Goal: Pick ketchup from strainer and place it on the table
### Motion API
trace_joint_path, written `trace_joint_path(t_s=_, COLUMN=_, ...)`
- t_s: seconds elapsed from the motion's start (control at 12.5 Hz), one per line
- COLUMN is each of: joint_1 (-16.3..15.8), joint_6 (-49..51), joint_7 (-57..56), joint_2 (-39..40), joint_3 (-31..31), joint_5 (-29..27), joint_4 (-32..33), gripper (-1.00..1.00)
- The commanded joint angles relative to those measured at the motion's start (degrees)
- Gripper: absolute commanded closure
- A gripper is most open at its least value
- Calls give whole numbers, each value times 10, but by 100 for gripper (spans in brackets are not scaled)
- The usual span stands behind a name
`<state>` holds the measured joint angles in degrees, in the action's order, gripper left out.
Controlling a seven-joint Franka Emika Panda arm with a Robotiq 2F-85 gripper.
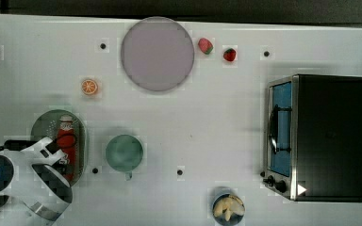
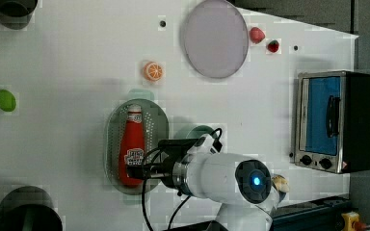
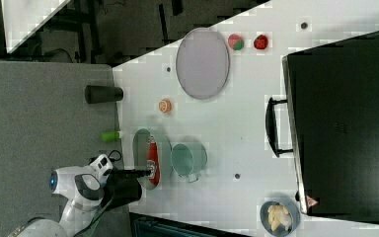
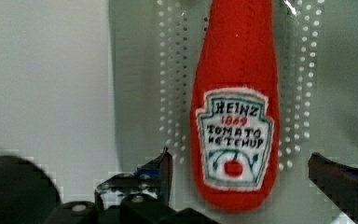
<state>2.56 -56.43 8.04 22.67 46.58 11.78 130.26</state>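
In the top view, the arm covers the lower part of the ketchup and the strainer from about 7 o'clock; only the cap end and the upper body of the bottle show. In the left view, the gripper hides a part of the bottle's base. In the wrist view, the bottle's cap is cut off at 12 o'clock, and one of the gripper's fingers is cut off by the edge at 4 o'clock. In the right view, the bottle's label is too small to read.
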Motion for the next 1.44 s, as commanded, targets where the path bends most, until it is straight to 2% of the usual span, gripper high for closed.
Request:
trace_joint_path(t_s=0.08, joint_1=-3, joint_6=-28, joint_7=70, joint_2=33, joint_3=-10, joint_5=55, joint_4=-9, gripper=-100)
trace_joint_path(t_s=0.56, joint_1=-39, joint_6=-55, joint_7=122, joint_2=111, joint_3=-61, joint_5=145, joint_4=-45, gripper=-100)
trace_joint_path(t_s=0.64, joint_1=-48, joint_6=-55, joint_7=129, joint_2=122, joint_3=-68, joint_5=150, joint_4=-53, gripper=-91)
trace_joint_path(t_s=0.88, joint_1=-64, joint_6=-58, joint_7=130, joint_2=134, joint_3=-81, joint_5=150, joint_4=-64, gripper=-21)
trace_joint_path(t_s=1.2, joint_1=-48, joint_6=-54, joint_7=130, joint_2=89, joint_3=-57, joint_5=139, joint_4=-56, gripper=-21)
trace_joint_path(t_s=1.44, joint_1=-7, joint_6=-37, joint_7=130, joint_2=18, joint_3=-1, joint_5=67, joint_4=-52, gripper=-21)
